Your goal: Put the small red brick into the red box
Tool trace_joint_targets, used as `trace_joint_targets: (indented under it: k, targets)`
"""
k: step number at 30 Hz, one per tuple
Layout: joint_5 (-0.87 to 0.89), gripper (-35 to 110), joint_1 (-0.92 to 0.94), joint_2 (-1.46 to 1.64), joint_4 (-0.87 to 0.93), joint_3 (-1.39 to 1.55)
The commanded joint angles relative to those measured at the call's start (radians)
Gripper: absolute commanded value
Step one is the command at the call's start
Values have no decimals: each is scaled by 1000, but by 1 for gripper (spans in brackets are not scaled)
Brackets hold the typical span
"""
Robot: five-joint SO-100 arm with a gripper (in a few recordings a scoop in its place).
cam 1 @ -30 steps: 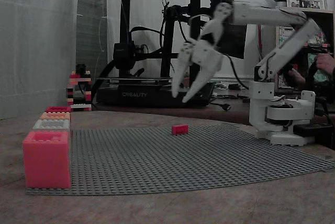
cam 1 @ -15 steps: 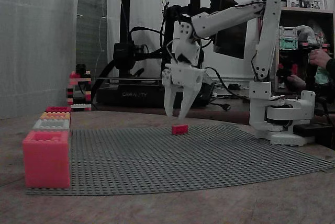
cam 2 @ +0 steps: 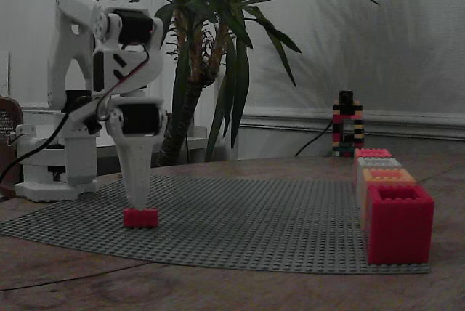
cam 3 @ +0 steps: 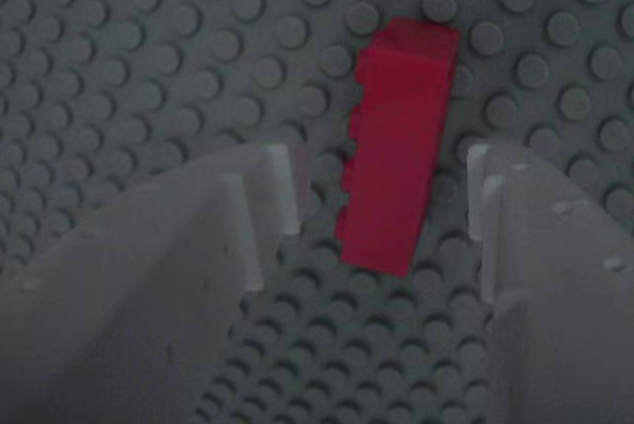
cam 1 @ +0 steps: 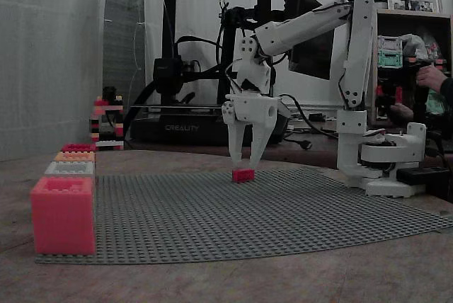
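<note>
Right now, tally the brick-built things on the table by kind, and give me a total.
Small red brick: 1
Boxes in the row at the baseplate's edge, red box nearest the camera: 4
Striped brick tower: 1
Grey studded baseplate: 1
Total: 7

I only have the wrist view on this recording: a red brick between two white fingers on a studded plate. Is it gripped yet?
Observer: No. In a fixed view the gripper hangs open just above the small red brick, which lies on the grey baseplate.
Operator: Where is the red box?
Observer: At the baseplate's right end in a fixed view, the red box stands first in a row of boxes.
Operator: Is it open?
Observer: Its top shows a recess.
</note>
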Motion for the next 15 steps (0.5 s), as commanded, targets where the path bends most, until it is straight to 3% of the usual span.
trace_joint_targets:
  k: [1,15]
  targets:
    - [5,14,15,11,5,-18]
    - [12,10,14,-69,-48,-54]
